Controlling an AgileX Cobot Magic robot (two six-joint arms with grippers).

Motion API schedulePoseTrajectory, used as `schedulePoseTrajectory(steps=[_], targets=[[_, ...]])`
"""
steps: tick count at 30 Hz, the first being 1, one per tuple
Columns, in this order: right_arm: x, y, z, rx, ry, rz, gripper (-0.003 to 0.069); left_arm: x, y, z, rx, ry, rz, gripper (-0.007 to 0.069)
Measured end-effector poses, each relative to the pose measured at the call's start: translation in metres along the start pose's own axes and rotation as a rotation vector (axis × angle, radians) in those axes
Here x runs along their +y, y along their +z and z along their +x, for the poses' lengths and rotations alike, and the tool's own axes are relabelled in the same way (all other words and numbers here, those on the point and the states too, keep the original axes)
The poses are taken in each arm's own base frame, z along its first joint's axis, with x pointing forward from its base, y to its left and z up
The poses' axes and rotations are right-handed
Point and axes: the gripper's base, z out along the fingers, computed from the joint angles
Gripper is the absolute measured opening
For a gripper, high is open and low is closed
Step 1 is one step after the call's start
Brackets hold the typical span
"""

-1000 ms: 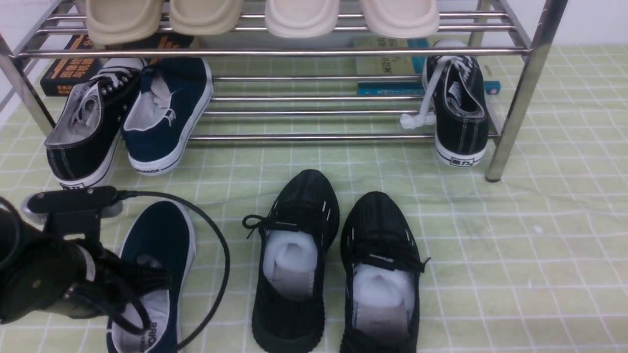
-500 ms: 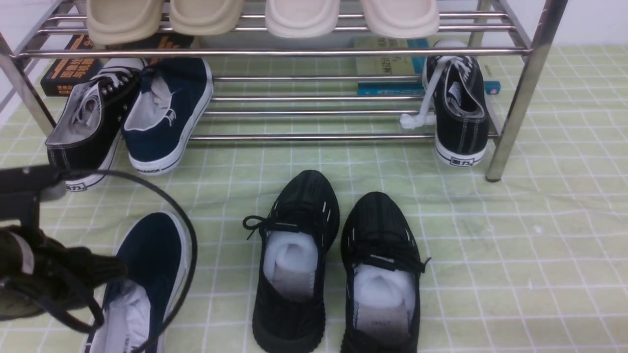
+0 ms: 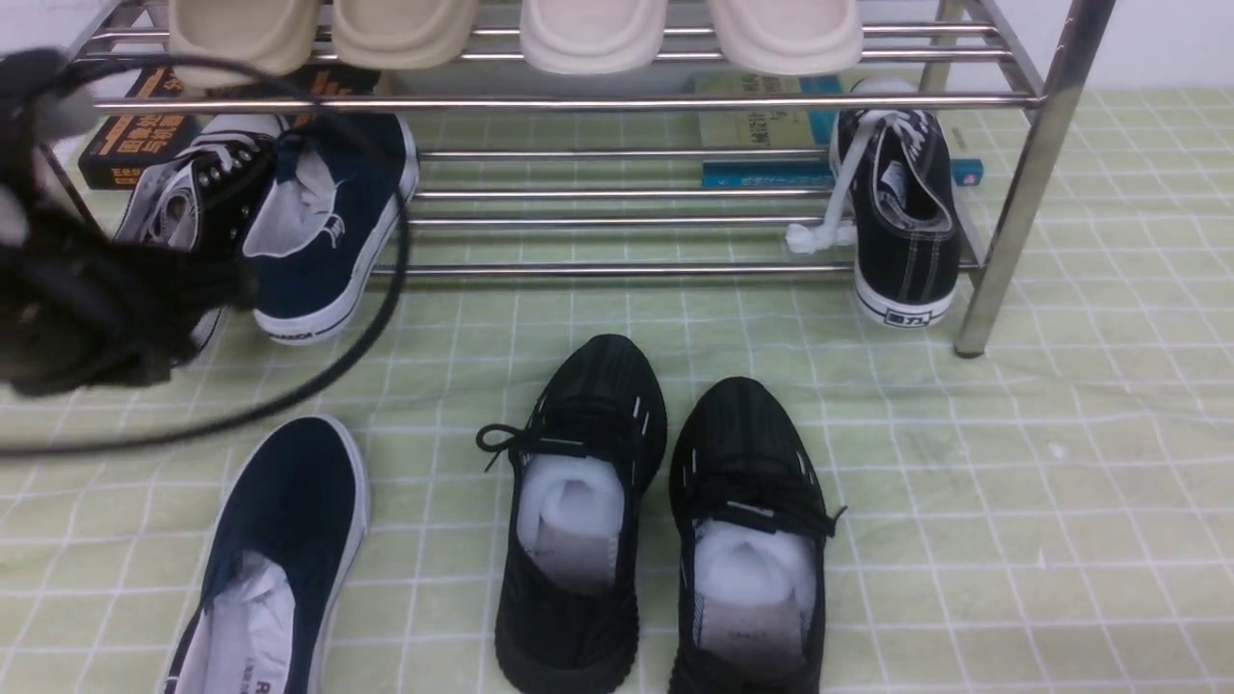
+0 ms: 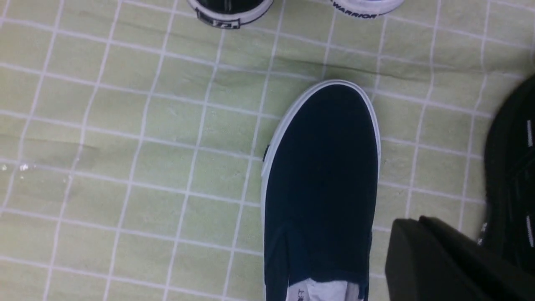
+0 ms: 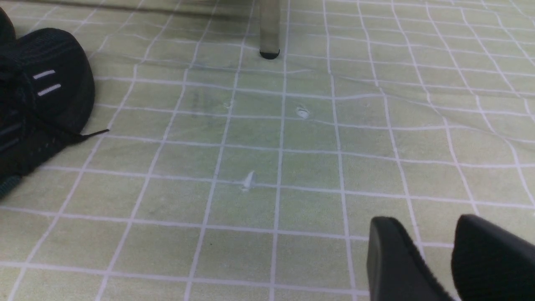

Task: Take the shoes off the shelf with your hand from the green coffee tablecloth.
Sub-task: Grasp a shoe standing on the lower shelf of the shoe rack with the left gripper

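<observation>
One navy shoe [image 3: 280, 549] lies on the green grid tablecloth [image 3: 1012, 501] at the front left, toe toward the shelf [image 3: 1014, 193]. It lies in the middle of the left wrist view [image 4: 322, 184]. The other navy shoe [image 3: 328, 231] sits on the shelf's lower tier at the left, its "WARRIOR" heel [image 4: 363, 6] toward me. My left arm [image 3: 87, 289] is a blurred black shape raised in front of that tier. The left gripper [image 4: 411, 225] is shut and empty, up above the cloth shoe. My right gripper [image 5: 434, 246] is open over bare cloth and does not show in the front view.
Two all-black knit sneakers [image 3: 578, 511] stand mid-cloth. Black lace-up sneakers sit on the lower tier at the left [image 3: 183, 207] and right [image 3: 901, 212]. Beige slippers [image 3: 593, 34] line the top tier. Books [image 3: 135, 135] lie behind. A shelf leg [image 5: 269, 29] stands ahead of the right gripper.
My left gripper has shut and come away from the navy shoe, which still lies on the cloth. The arm has risen.
</observation>
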Motion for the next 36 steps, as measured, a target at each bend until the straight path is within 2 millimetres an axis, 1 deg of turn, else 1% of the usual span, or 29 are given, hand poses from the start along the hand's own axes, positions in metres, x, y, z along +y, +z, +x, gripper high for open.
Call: schedulePoseTrajectory(steps=[1,3,4,7,8,9,11,14,18,22,24,25,27,29,36], targets=[[0.000,0.000,0.000,0.000,0.000,0.000,0.0237,-0.002,0.004,-0.002,0.015,0.006,-0.004,0.0001],[0.000,0.000,0.000,-0.001,0.000,0.000,0.0237,-0.013,0.021,-0.020,0.050,0.030,-0.013,0.0001],[0.000,0.000,0.000,-0.001,0.000,0.000,0.0237,-0.016,0.025,-0.024,0.053,0.032,-0.015,0.0001],[0.000,0.000,0.000,-0.001,0.000,0.000,0.0237,-0.025,0.034,-0.041,0.043,0.031,-0.010,0.0001],[0.000,0.000,0.000,-0.001,0.000,0.000,0.0237,-0.028,0.036,-0.046,0.036,0.029,-0.007,0.0001],[0.000,0.000,0.000,-0.001,0.000,0.000,0.0237,-0.028,0.036,-0.046,0.036,0.029,-0.007,0.0001],[0.000,0.000,0.000,-0.001,0.000,0.000,0.0237,-0.034,0.040,-0.058,0.021,0.027,-0.001,0.0009],[0.000,0.000,0.000,-0.001,0.000,0.000,0.0237,-0.040,0.051,-0.068,0.022,0.031,-0.006,0.0041],[0.000,0.000,0.000,-0.001,0.000,0.000,0.0237,-0.050,0.077,-0.081,0.044,0.041,-0.022,0.0144],[0.000,0.000,0.000,-0.001,0.000,0.000,0.0237,-0.057,0.096,-0.091,0.041,0.054,-0.037,0.0269],[0.000,0.000,0.000,-0.001,0.000,0.000,0.0237,-0.059,0.102,-0.095,0.023,0.069,-0.048,0.0317],[0.000,0.000,0.000,-0.001,0.000,0.000,0.0237,-0.060,0.110,-0.099,-0.011,0.095,-0.061,0.0365],[0.000,0.000,0.000,-0.001,0.000,0.000,0.0237,-0.060,0.115,-0.101,-0.025,0.109,-0.068,0.0382],[0.000,0.000,0.000,-0.001,0.000,0.000,0.0237,-0.063,0.126,-0.103,-0.055,0.131,-0.066,0.0398],[0.000,0.000,0.000,-0.001,0.000,0.000,0.0237,-0.068,0.152,-0.101,-0.041,0.150,-0.067,0.0391]])
